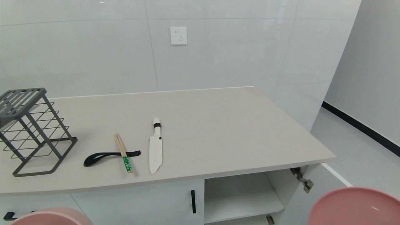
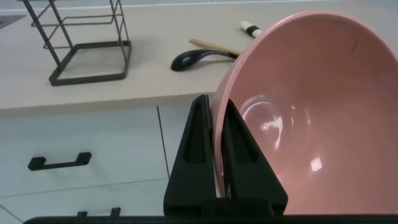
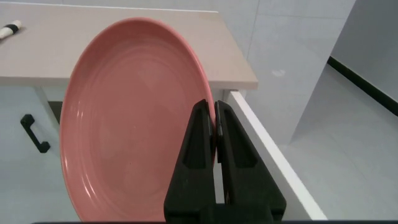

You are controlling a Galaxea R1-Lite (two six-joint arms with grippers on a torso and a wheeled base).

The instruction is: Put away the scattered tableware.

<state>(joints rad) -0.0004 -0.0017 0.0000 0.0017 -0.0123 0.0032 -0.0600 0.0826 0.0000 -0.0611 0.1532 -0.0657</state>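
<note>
The head view lays out most of the desk (image 1: 218,125). A dark wire rack (image 1: 31,131) stands at the view's left edge. Near the front edge, left of the middle, lie a black spoon (image 1: 106,156), 2 chopsticks (image 1: 124,153) and a white knife (image 1: 155,147). The chopsticks lie side by side across the spoon's handle. The knife is just beside them on the right, apart from both, with its tip toward the front edge and its handle toward the wall. Below the desk's right part a cabinet stands open, showing a bare white shelf (image 1: 240,193).

The wrist views add the grips, which the head view cuts off at its bottom corners. In the left wrist view the left claw (image 2: 215,106) is closed narrow on the rim of a pink bowl (image 2: 311,112), 1 finger inside the wall and 1 outside. The bowl is held off the desk, in front of the drawer fronts, with its opening tilted sideways. In the right wrist view the right claw (image 3: 214,109) pinches the rim of a pink plate (image 3: 130,118). The plate is held on edge beyond the desk's front right corner, beside the open cabinet door (image 3: 267,155).
</note>
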